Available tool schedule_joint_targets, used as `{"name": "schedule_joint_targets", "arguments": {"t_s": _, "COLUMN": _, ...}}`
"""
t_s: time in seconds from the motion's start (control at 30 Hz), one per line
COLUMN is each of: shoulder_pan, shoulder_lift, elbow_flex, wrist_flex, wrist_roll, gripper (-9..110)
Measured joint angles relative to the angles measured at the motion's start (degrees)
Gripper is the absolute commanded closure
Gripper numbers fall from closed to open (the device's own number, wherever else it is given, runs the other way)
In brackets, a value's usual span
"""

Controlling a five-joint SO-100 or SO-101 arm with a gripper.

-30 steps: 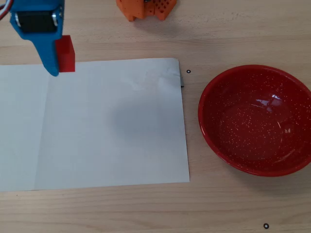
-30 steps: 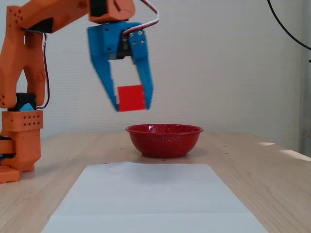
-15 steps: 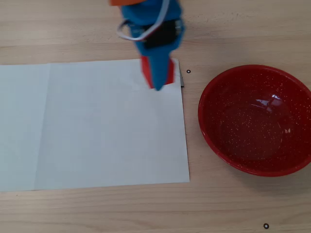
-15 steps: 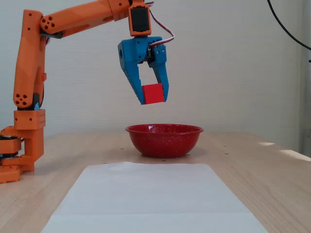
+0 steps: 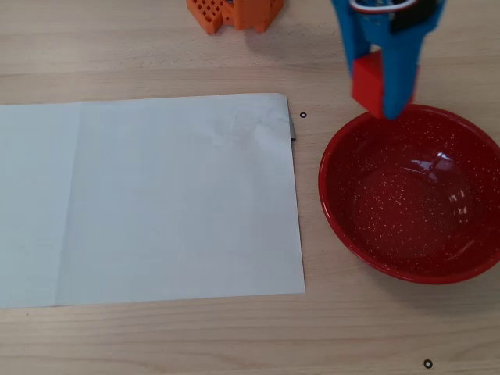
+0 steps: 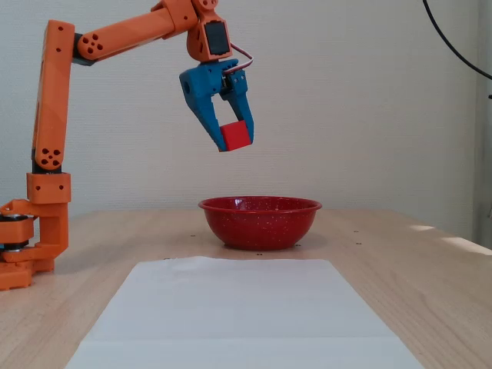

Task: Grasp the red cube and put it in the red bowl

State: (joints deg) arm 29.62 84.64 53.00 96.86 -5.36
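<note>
The red cube [image 6: 236,134] is held between the blue fingers of my gripper [image 6: 234,138], high above the table. In the overhead view the cube [image 5: 367,82] and gripper [image 5: 375,90] sit over the far rim of the red bowl [image 5: 351,211]. The bowl is glossy deep red with white speckles and is empty. In the fixed view the bowl [image 6: 260,223] stands on the table, well below the cube and slightly to its right. The gripper is shut on the cube.
A large white paper sheet [image 5: 148,199] lies on the wooden table, left of the bowl in the overhead view. The orange arm base [image 6: 31,238] stands at the left of the fixed view and shows at the overhead view's top edge [image 5: 234,14].
</note>
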Motion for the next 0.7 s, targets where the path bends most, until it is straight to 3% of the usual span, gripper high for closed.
{"name": "schedule_joint_targets", "arguments": {"t_s": 0.43, "shoulder_pan": 6.0, "shoulder_lift": -1.2, "elbow_flex": 16.3, "wrist_flex": -21.4, "wrist_roll": -1.4, "gripper": 101}}
{"name": "schedule_joint_targets", "arguments": {"t_s": 0.7, "shoulder_pan": 6.2, "shoulder_lift": -1.3, "elbow_flex": 26.3, "wrist_flex": -30.4, "wrist_roll": -1.4, "gripper": 67}}
